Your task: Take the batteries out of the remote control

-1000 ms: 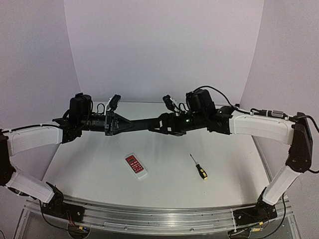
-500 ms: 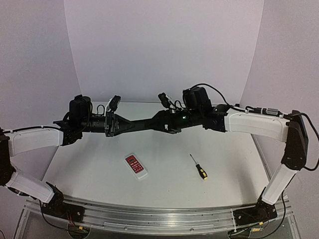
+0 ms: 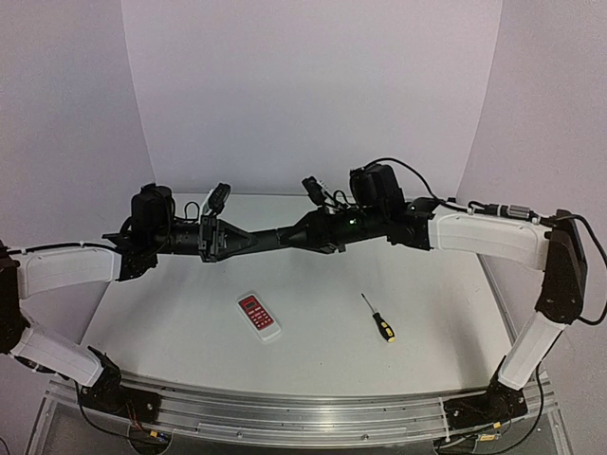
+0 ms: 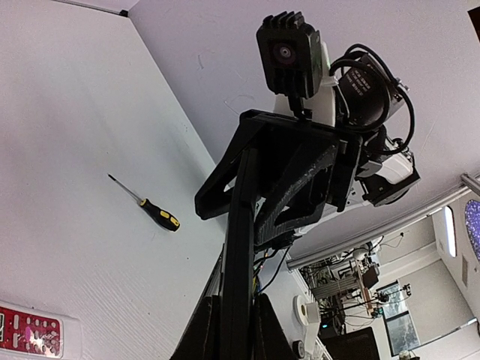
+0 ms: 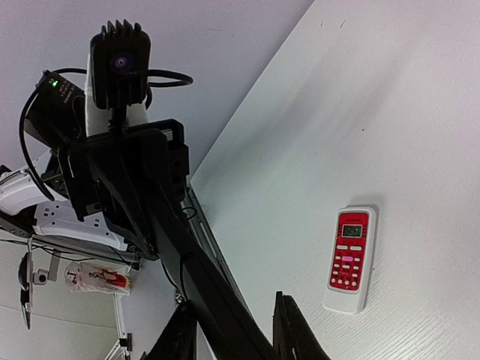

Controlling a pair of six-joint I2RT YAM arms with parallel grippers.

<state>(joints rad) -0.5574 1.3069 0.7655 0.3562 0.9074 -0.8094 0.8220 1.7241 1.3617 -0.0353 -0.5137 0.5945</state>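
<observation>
- Surface (image 3: pixel 427 313): a white rectangular top with a fine texture, evenly lit, with soft shadows across its far part.
- Backdrop (image 3: pixel 313 95): a plain white sheet standing upright at the far edge of the surface and closing the scene behind it.
- Side walls: a pale wall on the left (image 3: pixel 57 114) and on the right (image 3: pixel 555 104), both slightly lilac in tone.
- Rail (image 3: pixel 303 417): a ribbed metal strip along the near edge.
- Room beyond, seen from the wrist views: a long ceiling lamp (image 4: pixel 450 231), a white roll (image 4: pixel 303 310), cluttered shelving, a white power strip (image 5: pixel 52 217) and a printed bag (image 5: pixel 97 279).
</observation>
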